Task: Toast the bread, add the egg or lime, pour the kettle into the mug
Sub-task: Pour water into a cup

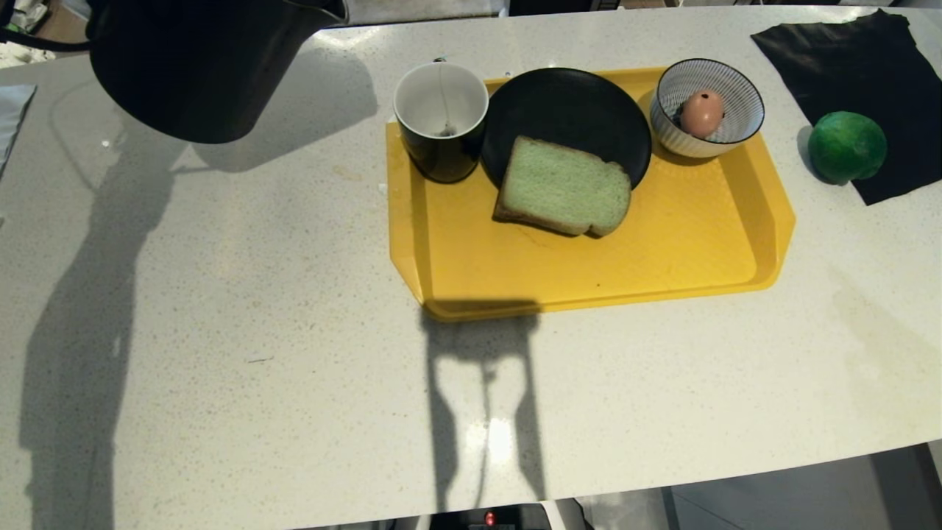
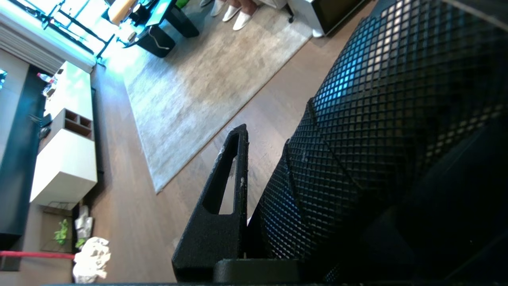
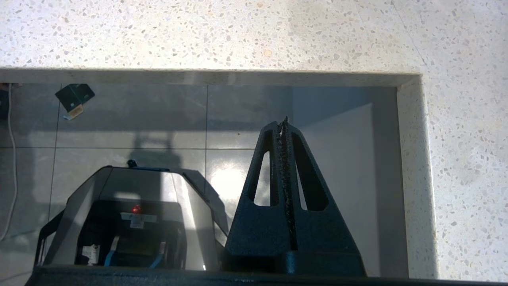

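Judging progress from largest item to smallest, start with the bench (image 1: 221, 331): it carries the yellow tray (image 1: 662, 250) right of centre and a black cloth (image 1: 868, 66) at its far right corner. No toaster shows in any view, so you cannot confirm the toasting step from appliance evidence

Check the kettle (image 1: 199, 66) next. It hangs in the air at the far left, clear of the bench, with its spout directed toward the tray. In the left wrist view the left hand (image 2: 258, 174) has one finger (image 2: 222, 198) visible beside a black gridded surface, probably part of the kettle; treat the hand as clamped on the kettle, though the head view does not show the grasp itself. The kettle is well apart from the mug, so pouring appears not yet begun

Inspect the black plate (image 1: 567, 110) on the tray. The bread (image 1: 563, 188) lies half on its near rim and half on the tray, pale green with no visible browning; whether it was toasted cannot be told

Note the lime (image 1: 846, 146) resting on the cloth, off the tray, unused. The mug (image 1: 441, 118) stands at the tray's far left corner, touching the plate; its white inside shows a tea-bag string and no liquid. The striped bowl (image 1: 706, 107) at the tray's far right holds the egg (image 1: 701, 112), so the egg-or-lime step looks complete

The right hand (image 3: 283, 159) is parked above bench height, off the near edge, fingers pressed together, empty
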Motion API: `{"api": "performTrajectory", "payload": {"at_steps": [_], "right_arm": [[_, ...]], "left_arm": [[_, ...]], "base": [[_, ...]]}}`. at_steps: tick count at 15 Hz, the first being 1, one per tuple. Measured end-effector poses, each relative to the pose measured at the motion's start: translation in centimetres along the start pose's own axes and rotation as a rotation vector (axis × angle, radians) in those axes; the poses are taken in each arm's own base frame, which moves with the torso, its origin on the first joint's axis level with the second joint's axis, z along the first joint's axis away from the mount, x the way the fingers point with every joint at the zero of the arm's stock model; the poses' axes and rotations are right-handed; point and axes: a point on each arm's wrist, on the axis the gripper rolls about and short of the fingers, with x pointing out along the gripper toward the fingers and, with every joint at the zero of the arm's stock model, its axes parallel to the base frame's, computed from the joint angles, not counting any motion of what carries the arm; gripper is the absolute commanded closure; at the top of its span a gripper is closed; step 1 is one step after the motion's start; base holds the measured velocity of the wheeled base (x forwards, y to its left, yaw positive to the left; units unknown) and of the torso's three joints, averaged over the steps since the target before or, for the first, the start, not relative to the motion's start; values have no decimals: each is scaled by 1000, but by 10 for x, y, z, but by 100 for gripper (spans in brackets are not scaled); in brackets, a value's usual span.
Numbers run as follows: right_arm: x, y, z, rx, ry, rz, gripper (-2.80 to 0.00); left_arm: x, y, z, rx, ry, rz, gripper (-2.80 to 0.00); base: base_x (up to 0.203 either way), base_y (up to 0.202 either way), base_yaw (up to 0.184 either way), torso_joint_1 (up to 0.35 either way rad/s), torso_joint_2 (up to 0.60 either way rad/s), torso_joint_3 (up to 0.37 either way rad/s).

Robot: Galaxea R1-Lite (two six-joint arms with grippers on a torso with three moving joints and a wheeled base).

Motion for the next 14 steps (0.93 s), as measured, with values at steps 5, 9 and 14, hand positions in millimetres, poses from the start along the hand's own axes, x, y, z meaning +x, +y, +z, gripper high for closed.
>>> {"api": "performTrajectory", "payload": {"at_steps": [5, 9, 14], "right_arm": [[0, 0, 0, 0, 0, 0, 0], [0, 0, 0, 0, -1, 0, 0], [0, 0, 0, 0, -1, 0, 0]], "left_arm": [[7, -19, 28, -58, -107, 34, 0], [-5, -21, 55, -112, -130, 95, 0], [-18, -13, 69, -164, -149, 130, 0]], "base": [[0, 0, 0, 0, 0, 0], [0, 0, 0, 0, 0, 0], [0, 0, 0, 0, 0, 0]]}}
